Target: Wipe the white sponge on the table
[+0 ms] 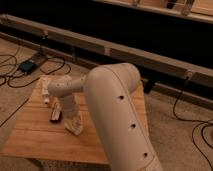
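Camera view: arm is reaching down over the table. The gripper is sitting low, about 7 o'clock from the tabletop's centre, with a dark remote-like bar lying at its 9 o'clock. The white sponge is showing at its tip, touching the wood (clamped or merely pressed, cannot tell). Probably mid-wipe; the next move is calling for steady downward pressure while sliding, avoiding the bar.

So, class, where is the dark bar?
Camera view: the dark bar lies left on the table, between the white bottle behind and the pincer at its right.
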Controlling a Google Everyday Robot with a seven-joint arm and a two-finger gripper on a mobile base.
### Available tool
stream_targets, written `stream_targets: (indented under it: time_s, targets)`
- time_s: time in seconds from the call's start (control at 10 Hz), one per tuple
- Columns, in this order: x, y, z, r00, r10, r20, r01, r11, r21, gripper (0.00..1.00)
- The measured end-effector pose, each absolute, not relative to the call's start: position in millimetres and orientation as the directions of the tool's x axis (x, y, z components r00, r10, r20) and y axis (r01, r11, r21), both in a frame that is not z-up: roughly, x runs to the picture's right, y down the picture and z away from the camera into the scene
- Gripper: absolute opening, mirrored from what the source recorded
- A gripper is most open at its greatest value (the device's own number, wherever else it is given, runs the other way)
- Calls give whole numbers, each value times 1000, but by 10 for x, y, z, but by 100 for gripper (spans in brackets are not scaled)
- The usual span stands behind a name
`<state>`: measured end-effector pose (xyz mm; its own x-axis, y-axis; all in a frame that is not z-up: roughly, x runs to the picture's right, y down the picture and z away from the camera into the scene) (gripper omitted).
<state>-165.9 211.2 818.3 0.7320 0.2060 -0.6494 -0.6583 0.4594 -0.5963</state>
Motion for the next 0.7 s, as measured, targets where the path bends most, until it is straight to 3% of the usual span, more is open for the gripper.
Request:
stream_targets:
  time_s: [0.7]
  targets:
    - [-1394, 1885, 8631, 589, 251, -768, -780, 425, -459, 0]
